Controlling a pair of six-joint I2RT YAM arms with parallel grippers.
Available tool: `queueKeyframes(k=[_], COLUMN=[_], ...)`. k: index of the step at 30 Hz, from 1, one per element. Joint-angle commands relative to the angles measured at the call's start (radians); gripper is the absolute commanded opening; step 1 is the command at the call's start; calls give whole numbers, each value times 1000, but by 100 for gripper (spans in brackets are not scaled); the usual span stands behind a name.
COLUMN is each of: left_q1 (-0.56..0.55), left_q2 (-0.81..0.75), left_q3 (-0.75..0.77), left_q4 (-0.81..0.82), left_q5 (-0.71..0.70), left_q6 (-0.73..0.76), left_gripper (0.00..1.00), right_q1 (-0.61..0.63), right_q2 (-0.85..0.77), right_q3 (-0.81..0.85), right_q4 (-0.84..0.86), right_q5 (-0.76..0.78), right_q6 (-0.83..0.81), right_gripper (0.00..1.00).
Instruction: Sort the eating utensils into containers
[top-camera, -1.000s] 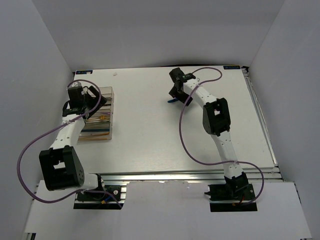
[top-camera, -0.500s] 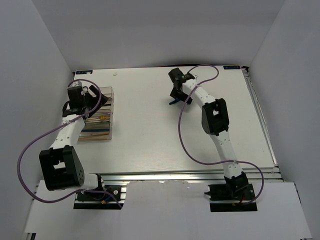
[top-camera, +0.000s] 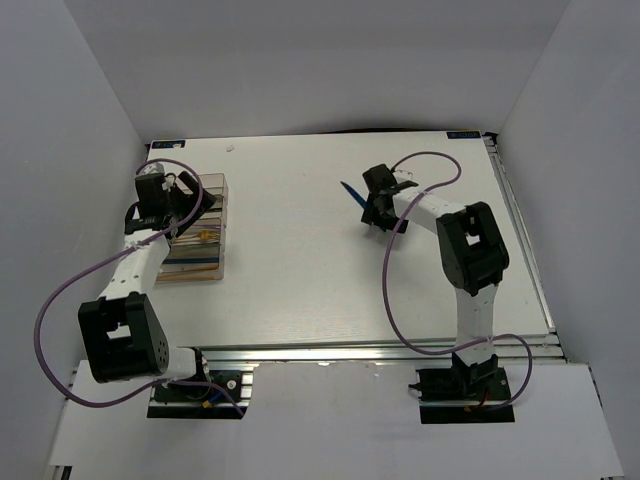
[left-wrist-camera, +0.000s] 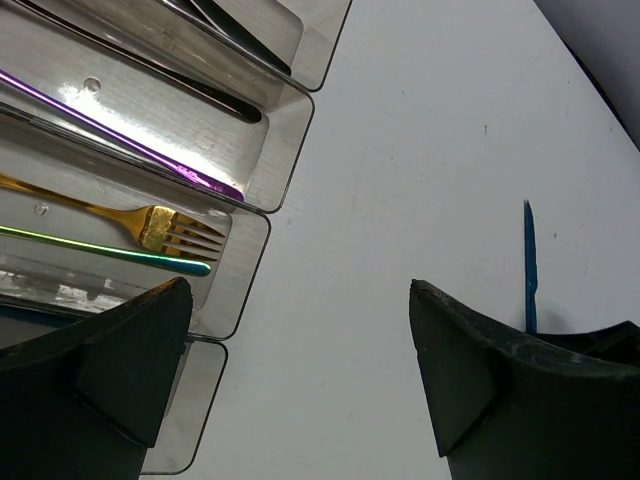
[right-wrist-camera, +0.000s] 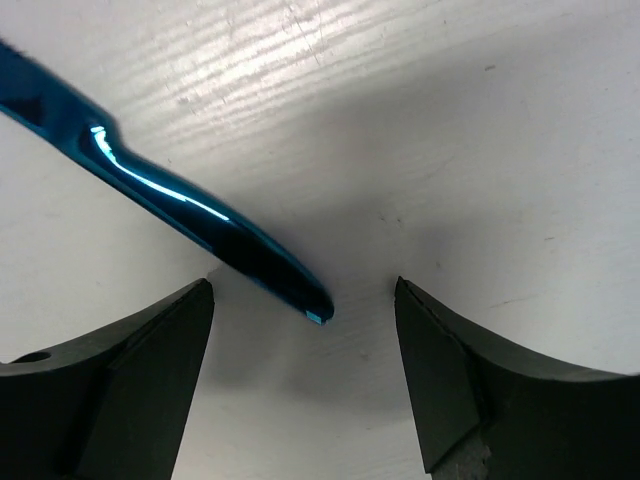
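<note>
From above, the organiser (top-camera: 205, 235) lies at nine o'clock on the table (top-camera: 300, 270), with the left gripper (top-camera: 165, 195) hanging over its far end. The blue knife (top-camera: 350, 191) lies alone on the bare top towards one o'clock, well apart from the organiser. The right gripper (top-camera: 378, 207) sits at the knife's five o'clock end. In the left wrist view, the left gripper (left-wrist-camera: 300, 370) has its fingers (left-wrist-camera: 90, 390) spread wide with nothing between them. A gold fork (left-wrist-camera: 150, 225) and other pieces lie in separate compartments at ten o'clock, and the knife (left-wrist-camera: 528, 270) shows at three o'clock. In the right wrist view, the right gripper (right-wrist-camera: 300, 380) stands apart, straddling the end of the knife (right-wrist-camera: 180, 200), which runs in from ten o'clock. Neither finger (right-wrist-camera: 470, 380) touches it. The knife looks thin, stiff, light and glossy, so it is likely slippery and lies flat against the table. The narrow end between the jaws seems the place to pinch, low and square across its width, or it may skid or pivot.
</note>
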Motion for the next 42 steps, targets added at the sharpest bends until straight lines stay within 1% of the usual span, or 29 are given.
queueKeyframes(k=[1,4,5,6,10,12,13,15,16,19,20,22,23,25,28,31,32,33,35,36,37,41,42], left_q1=[1,-2,-6,-15,-27,-29,-27,-27,-27,-29,-27,-27,-27,-27,-27,-27,-27,-27,-29,-29,-27,-33,-39], left_q2=[-47,-50,-51,-48,-50,-48,-45,-40,-39,-39,-40,-40,-40,-39,-39,-39,-39,-40,-42,-42,-42,-40,-39], left_q3=[26,27,32,35,36,36,36,38,38,41,43,43,43,43,41,46,46,46,43,41,39,33,30], left_q4=[-21,-33,-38,-49,-50,-50,-50,-52,-52,-53,-53,-55,-53,-53,-49,-56,-60,-58,-50,-47,-46,-20,-12], left_q5=[-39,-53,-67,-73,-91,-91,-90,-84,-82,-87,-87,-88,-88,-85,-74,-79,-84,-85,-76,-68,-64,-6,33], left_q6=[19,25,31,37,43,43,43,43,45,47,48,48,48,47,43,50,51,51,48,47,45,34,30], left_gripper=[98,98,98,98,98,98,98,98,98,98,98,98,98,98,98,98,98,98,98,98,98,98,98], right_q1=[-15,-43,-46,-48,-55,-57,-61,-66,-69,-66,-61,-58,-57,-55,-57,-54,-54,-51,-48,-43,-41,-20,-11], right_q2=[63,82,110,122,150,141,139,161,176,216,216,202,198,199,228,270,270,270,262,257,251,208,192], right_q3=[-151,-105,-50,-24,59,75,82,136,165,181,168,110,90,63,96,164,167,164,151,135,128,61,17], right_q4=[-76,-74,-100,-114,-142,-142,-137,-142,-204,-255,-257,-248,-248,-243,-274,-343,-349,-355,-351,-341,-340,-295,-280], right_q5=[-108,-169,-169,-165,-195,-186,-223,-244,-273,-304,-304,-304,-303,-294,-310,-297,-297,-294,-271,-261,-236,-248,-270], right_q6=[-170,-272,-301,-357,-495,-534,-587,-625,-635,-665,-671,-675,-680,-683,-681,-680,-681,-681,-674,-671,-656,-636,-628], right_gripper=[77,72,71,71,73,75,76,76,75,72,68,65,61,57,48,36,28,24,11,8,0,0,0])
